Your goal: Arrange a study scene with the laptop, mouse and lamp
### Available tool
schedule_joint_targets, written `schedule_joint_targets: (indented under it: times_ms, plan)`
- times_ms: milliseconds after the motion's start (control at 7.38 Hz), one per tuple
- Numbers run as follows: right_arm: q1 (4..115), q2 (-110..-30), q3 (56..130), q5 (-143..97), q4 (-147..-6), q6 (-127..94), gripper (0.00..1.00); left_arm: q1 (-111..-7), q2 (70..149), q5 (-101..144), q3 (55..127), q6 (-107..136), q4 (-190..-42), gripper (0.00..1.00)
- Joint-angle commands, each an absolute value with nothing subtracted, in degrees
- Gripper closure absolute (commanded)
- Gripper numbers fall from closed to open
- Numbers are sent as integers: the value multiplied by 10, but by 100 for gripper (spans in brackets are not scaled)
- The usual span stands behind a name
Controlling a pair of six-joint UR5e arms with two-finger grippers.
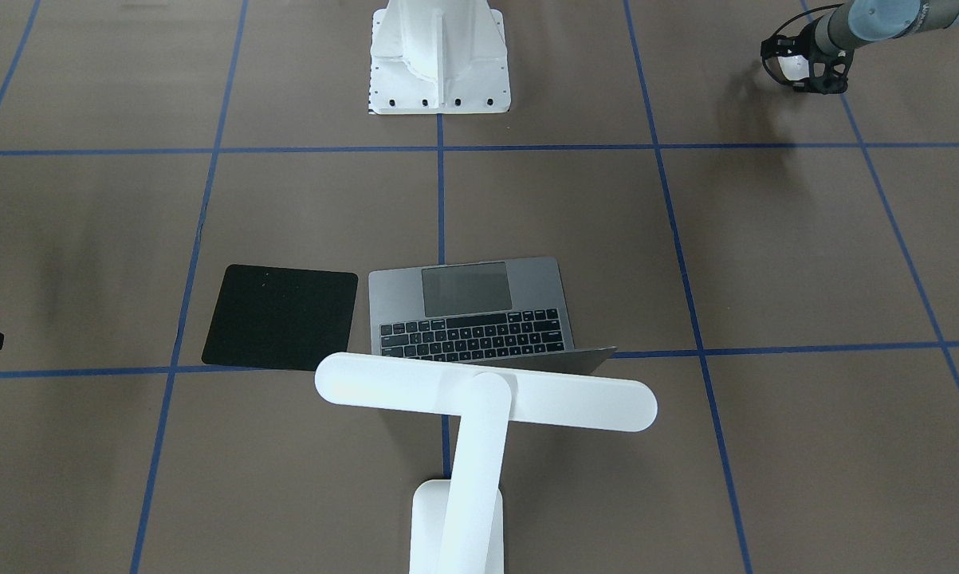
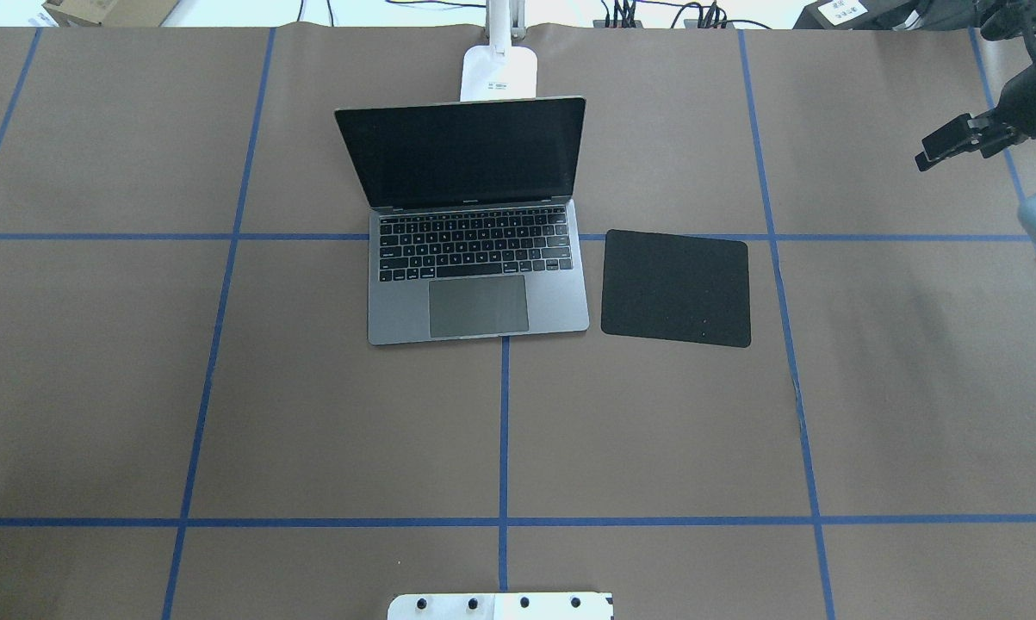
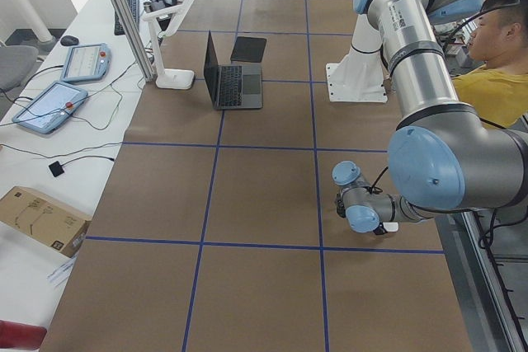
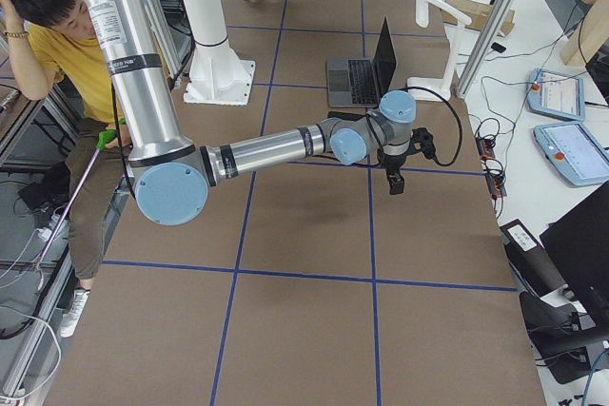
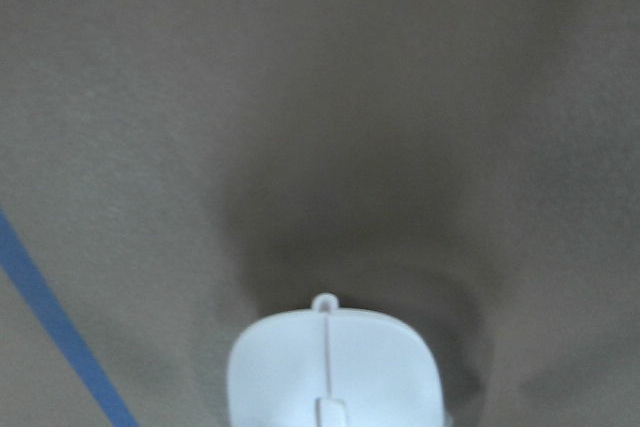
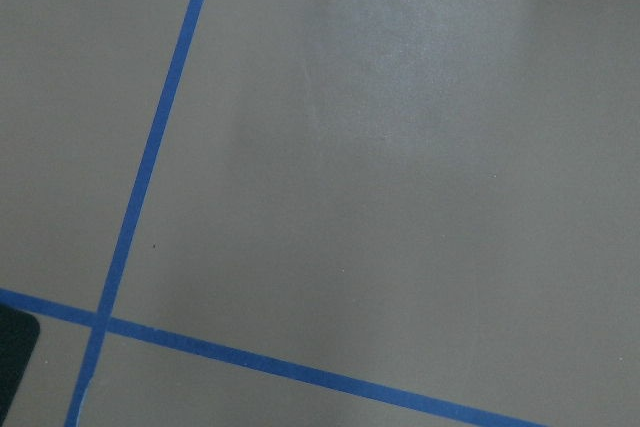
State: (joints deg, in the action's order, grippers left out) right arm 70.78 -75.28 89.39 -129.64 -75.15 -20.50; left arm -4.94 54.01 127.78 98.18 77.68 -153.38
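The left pincer (image 1: 804,62) hovers above the bench (image 1: 766,239) and is still open around the mouse (image 5: 335,372), whose long axis runs 12 to 6 o'clock in the left wrist view. In the front-facing view the mouse pad (image 1: 280,316) lies toward 8 o'clock from this pincer, on the far side of the open laptop (image 1: 471,307). The right pincer (image 2: 948,145) hangs nearer the pad. Nothing shows in it, and it is wide open.

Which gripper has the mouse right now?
Neither yet: the left gripper, top right in the front-facing view, is still open around the white mouse. The right gripper shows nothing white in it.
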Motion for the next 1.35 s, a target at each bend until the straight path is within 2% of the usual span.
schedule_joint_targets:
  times_ms: [0, 271, 542, 677, 948, 1219]
  plan:
    - [708, -752, 894, -1296, -751, -206, 0, -39, 538, 1276, 977, 787, -1542, 7]
    - [707, -751, 896, -1296, -751, -207, 0, -40, 535, 1276, 977, 787, -1542, 17]
    - [706, -751, 896, -1296, -751, -207, 0, -40, 534, 1276, 977, 787, -1542, 37]
    - [706, -750, 896, -1296, -751, -207, 0, -40, 526, 1277, 977, 787, -1550, 41]
    - [706, -749, 896, -1296, -751, -207, 0, -41, 507, 1278, 977, 787, -1584, 46]
    - [706, -748, 896, -1296, -751, -207, 0, -44, 505, 1281, 984, 791, -1592, 46]
